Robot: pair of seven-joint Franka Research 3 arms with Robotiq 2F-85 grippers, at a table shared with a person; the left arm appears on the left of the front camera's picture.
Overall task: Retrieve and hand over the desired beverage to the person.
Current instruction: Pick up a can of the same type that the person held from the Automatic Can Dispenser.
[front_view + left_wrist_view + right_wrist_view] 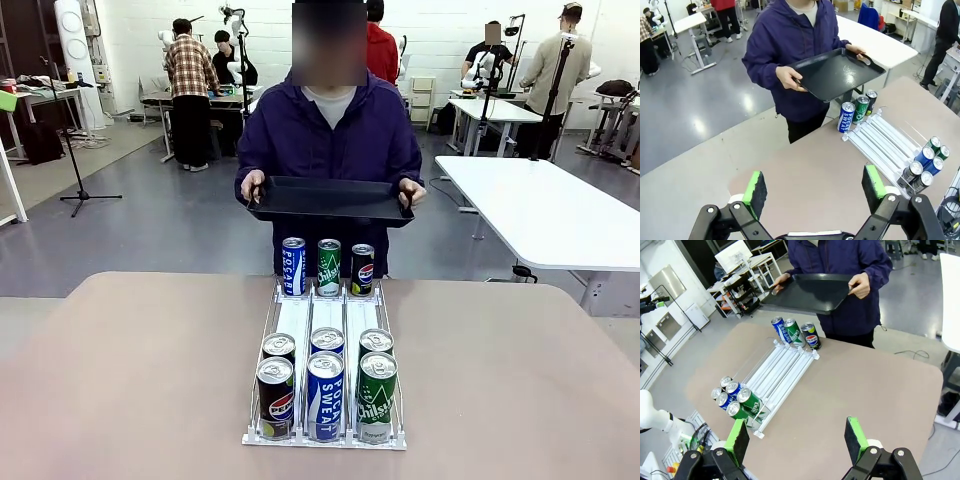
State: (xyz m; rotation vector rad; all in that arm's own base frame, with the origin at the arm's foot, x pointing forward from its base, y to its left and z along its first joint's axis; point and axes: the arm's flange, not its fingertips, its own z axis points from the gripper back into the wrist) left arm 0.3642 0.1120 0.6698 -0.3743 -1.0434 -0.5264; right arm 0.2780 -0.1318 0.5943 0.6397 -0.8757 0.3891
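- Left gripper (814, 187): fingers wide apart, nothing between them; hovers over bare worktop (805, 160), on the robot's side of the person (785, 45).
- Rack (327, 318) at mid-worktop, three lanes running from the robot's side toward the person.
- Near end of the rack, left to right: front Pepsi (275, 395), front Pocari (325, 397), front Chilsung (377, 397), all upright, one per lane.
- Second-row cans (327, 340) directly behind those three, one per lane, touching or nearly so.
- Mid-lanes bare between the near cans and the far ones.
- Far end, left to right: far Pocari (293, 266), far Chilsung (329, 266), far Pepsi (362, 269), upright, side by side, just at the rack's end.
- Person stands at the far edge, right behind the far cans; grips a black tray (330, 197) with a hand (253, 186) on each short side, tray roughly level, above the cans.
- Right gripper (796, 436): fingers spread wide, holding nothing; hangs over the worktop, well apart from the rack.
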